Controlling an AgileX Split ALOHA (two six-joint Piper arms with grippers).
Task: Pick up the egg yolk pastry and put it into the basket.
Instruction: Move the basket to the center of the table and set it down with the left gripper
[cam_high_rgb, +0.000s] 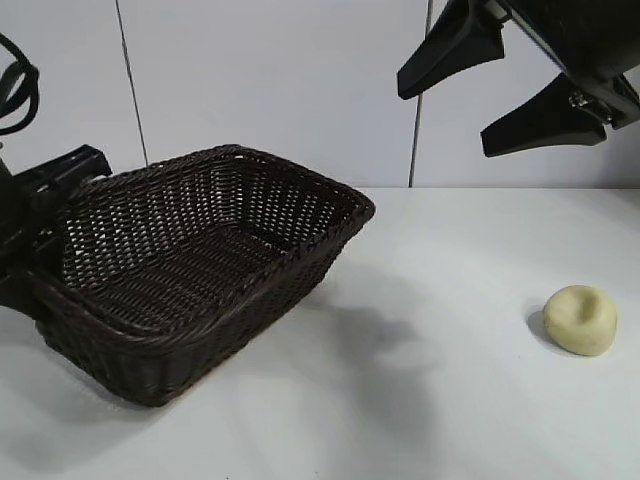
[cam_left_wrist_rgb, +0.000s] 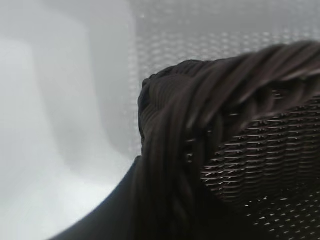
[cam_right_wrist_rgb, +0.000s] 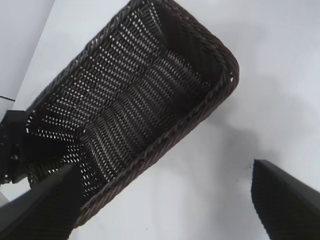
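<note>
Exterior view: right gripper (cam_high_rgb: 508, 82) jaws apart, high above egg yolk pastry (cam_high_rgb: 581, 319); left jaws unclear.

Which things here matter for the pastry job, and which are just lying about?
Job:
- egg yolk pastry, on the table at the right
- basket, empty, tilted
- right gripper, open, high above the table
- left gripper, at the basket's left end

Lying about:
- nothing else; only the white table

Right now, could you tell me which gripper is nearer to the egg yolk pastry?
Right. The right gripper hangs open, high above the egg yolk pastry; the left gripper is across the table at the basket.
</note>
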